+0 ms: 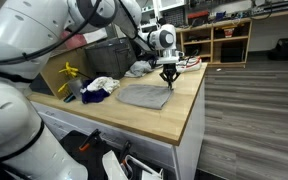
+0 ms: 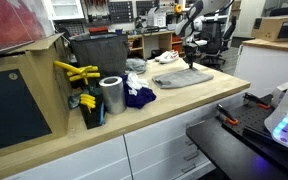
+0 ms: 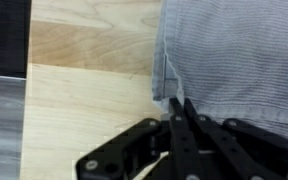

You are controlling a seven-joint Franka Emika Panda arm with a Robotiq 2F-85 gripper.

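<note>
A grey cloth (image 3: 234, 60) lies flat on the wooden tabletop (image 3: 84, 80); it shows in both exterior views (image 1: 144, 96) (image 2: 182, 77). My gripper (image 3: 178, 104) points down at the cloth's edge near a corner, with both fingers pressed together and a small fold of the hem pinched between the tips. In both exterior views the gripper (image 1: 169, 76) (image 2: 190, 62) stands upright at the cloth's far end, low on the table.
A blue cloth (image 2: 139, 97) and a white cloth (image 1: 102, 84) lie nearby. A silver can (image 2: 111, 95), yellow tools (image 2: 76, 72), a dark bin (image 2: 96, 50) and a cardboard box (image 2: 19, 95) stand along the counter. The table edge (image 3: 26, 90) is close by.
</note>
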